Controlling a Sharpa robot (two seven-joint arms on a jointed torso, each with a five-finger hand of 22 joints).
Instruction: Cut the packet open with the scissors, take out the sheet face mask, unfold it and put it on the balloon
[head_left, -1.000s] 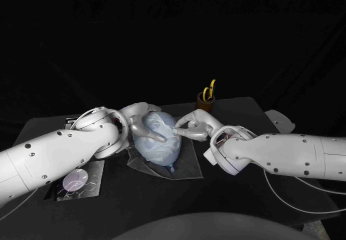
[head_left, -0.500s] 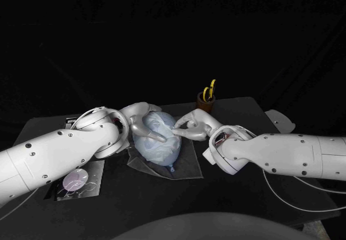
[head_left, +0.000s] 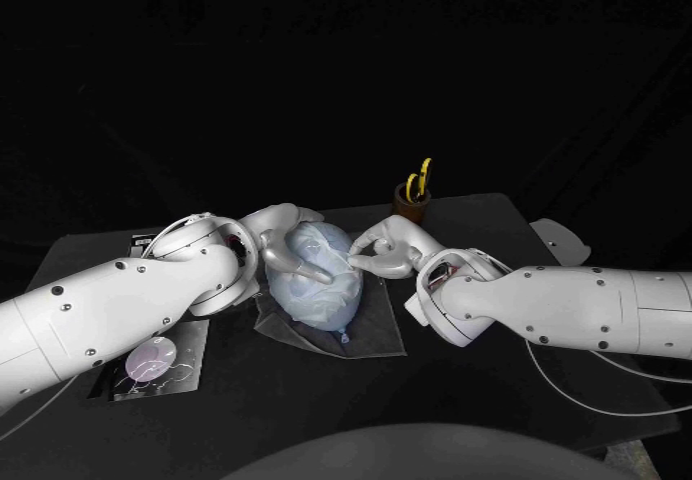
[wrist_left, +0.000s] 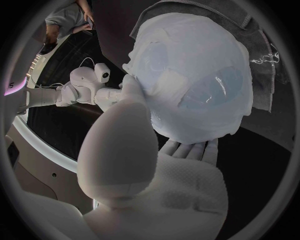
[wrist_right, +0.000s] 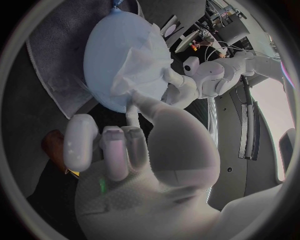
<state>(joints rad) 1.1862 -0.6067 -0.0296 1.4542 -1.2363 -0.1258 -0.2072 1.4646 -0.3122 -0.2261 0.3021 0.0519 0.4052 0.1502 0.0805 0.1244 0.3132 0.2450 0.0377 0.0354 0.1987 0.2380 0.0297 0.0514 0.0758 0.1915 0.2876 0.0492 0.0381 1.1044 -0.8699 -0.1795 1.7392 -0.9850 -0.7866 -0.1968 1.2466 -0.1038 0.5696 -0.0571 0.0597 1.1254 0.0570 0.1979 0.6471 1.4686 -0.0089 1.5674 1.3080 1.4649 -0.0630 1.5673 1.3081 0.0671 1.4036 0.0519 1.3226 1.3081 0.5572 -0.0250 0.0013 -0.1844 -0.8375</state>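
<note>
Balloon (head_left: 320, 290) on a cloth (head_left: 375, 330) at mid-worktop (head_left: 476, 225), mask (wrist_left: 187, 65) draped over it. Left hand (head_left: 293, 247) grasps the balloon; right hand (head_left: 382, 248) pinches the mask's edge.

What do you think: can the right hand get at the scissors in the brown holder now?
Probably yes. The scissors stand handles-up in the holder just behind the right hand, nothing between them, though its fingers are busy at the mask on the balloon.

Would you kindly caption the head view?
Left hand holds the balloon while right hand touches the sheet mask on it.
</note>
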